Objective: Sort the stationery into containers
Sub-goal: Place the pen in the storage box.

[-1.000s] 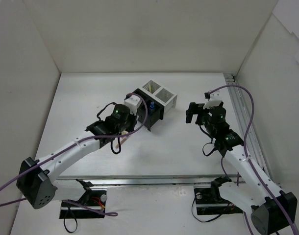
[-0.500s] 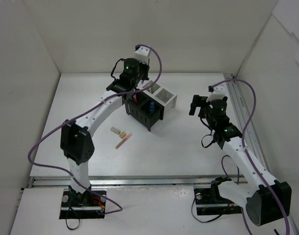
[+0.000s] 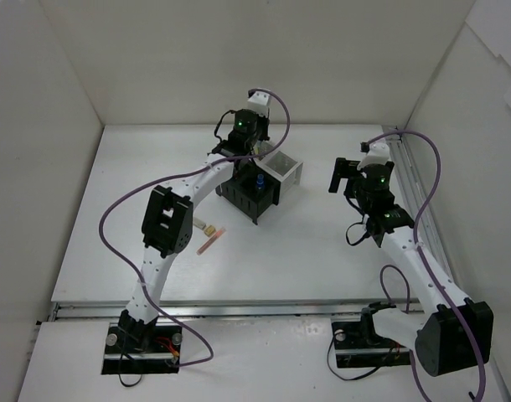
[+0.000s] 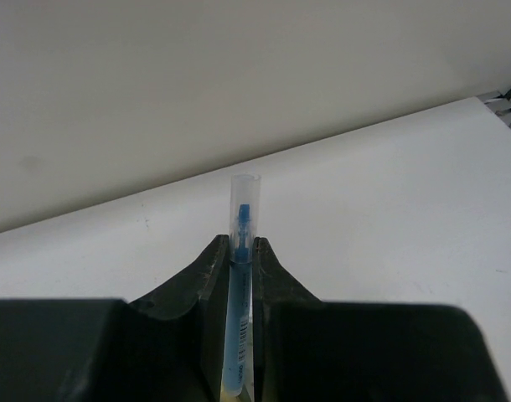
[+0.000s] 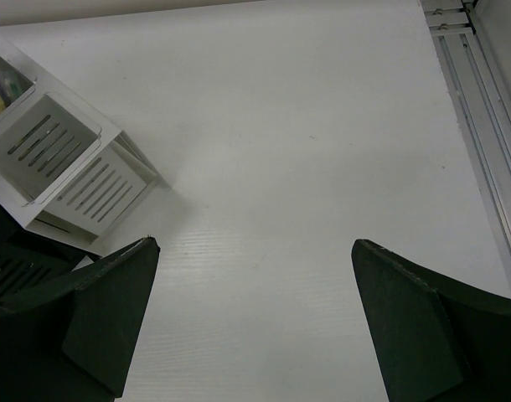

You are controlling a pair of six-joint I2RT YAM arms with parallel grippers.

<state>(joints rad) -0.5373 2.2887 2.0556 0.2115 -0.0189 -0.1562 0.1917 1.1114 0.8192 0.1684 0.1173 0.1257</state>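
A small beige eraser block [image 3: 208, 227] and a slim pink marker [image 3: 210, 242] are lying just beside each other on the matte white table [image 3: 113, 209], well clear of the left wall. Farther back, the left gripper [image 4: 239, 248] is pinching a slim blue pen in a clear tube [image 4: 241, 219], which is sticking out past its black fingertips. Below it the square slotted metal bins [image 3: 291, 174] are standing together, the black pair nearer and the white pair farther, with a blue-capped bottle [image 3: 259, 180] sitting in a black one. A broad strip of table is separating them from the right gripper [image 5: 254, 244], which is spread wide. A ribbed aluminium rail [image 5: 482, 126] is edging the right side.
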